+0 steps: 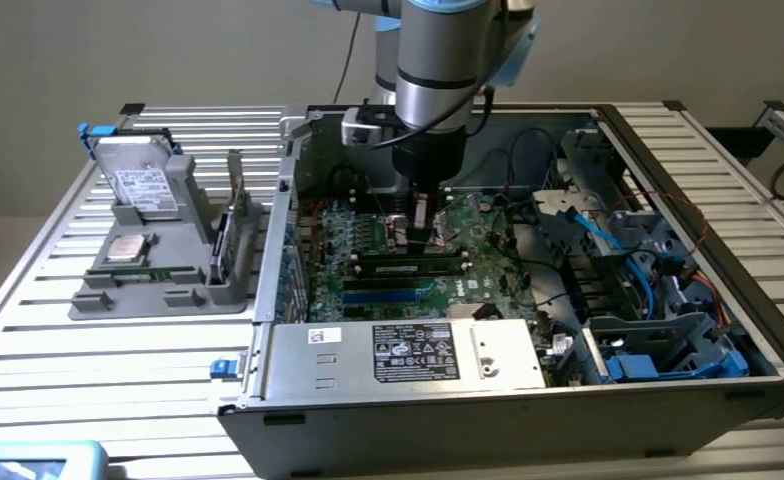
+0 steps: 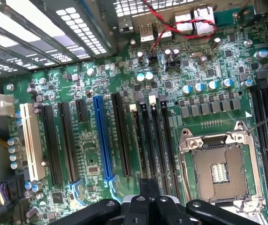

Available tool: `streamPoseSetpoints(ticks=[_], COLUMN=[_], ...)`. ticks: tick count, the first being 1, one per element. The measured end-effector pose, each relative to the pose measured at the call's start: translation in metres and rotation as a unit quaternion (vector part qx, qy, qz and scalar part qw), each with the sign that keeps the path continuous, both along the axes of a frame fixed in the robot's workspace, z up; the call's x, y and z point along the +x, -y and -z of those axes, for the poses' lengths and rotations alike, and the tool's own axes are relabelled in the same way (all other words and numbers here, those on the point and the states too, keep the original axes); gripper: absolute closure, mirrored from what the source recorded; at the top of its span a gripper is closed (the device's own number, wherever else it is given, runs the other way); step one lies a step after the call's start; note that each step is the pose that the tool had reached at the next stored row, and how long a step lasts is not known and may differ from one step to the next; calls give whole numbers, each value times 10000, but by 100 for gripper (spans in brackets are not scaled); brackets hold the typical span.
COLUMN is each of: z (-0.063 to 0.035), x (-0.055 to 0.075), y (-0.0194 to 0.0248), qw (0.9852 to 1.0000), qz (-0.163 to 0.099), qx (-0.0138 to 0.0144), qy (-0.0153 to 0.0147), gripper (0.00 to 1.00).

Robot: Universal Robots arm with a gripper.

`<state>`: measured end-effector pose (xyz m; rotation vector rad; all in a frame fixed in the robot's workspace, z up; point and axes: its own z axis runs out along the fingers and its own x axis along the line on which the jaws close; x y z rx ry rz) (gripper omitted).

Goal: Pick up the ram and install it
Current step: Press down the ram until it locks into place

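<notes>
Your arm hangs down into the open computer case (image 1: pixel 712 300) on the slatted table (image 1: pixel 45 330); the gripper (image 1: pixel 423 222) sits low over the motherboard (image 1: pixel 365 245), just beside the empty CPU socket (image 2: pixel 220 171); its fingers are shut together on nothing, and the wrist view shows them meeting at the bottom of the picture.

Look at the ram (image 1: pixel 411 266); a long narrow stick with dark chips lies across the board in the exterior view, seated level in a slot with white latches at both ends, just below the gripper and apart from it; a blue slot (image 1: pixel 389 292) runs parallel just beyond it, nearer the power supply (image 1: pixel 406 350).

In the wrist view you see the board from above; a long blue expansion slot (image 2: pixel 103 138), a white slot (image 2: pixel 30 140) and several black ones run side by side; red and black wires (image 2: pixel 164 28) loop near the rear ports.

To the exterior view's left, outside the case, a grey parts holder (image 1: pixel 165 290) stands on the table; it carries a hard drive (image 1: pixel 141 185), a square silver CPU chip (image 1: pixel 128 247) and a green card (image 1: pixel 236 235) standing on edge.
</notes>
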<state>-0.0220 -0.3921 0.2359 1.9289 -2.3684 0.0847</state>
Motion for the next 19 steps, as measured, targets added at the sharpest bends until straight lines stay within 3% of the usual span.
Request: streamPoseSetpoints(ticks=[8, 11, 14, 19], z=[3, 4, 5, 4], x=[0, 1, 4, 4], y=[0, 0, 2, 3], qw=[9994, 9993, 9993, 9971], qz=[348, 373, 383, 765], qx=[5, 46, 49, 48], qy=[2, 3, -1, -1], gripper=[89, 89, 89, 89])
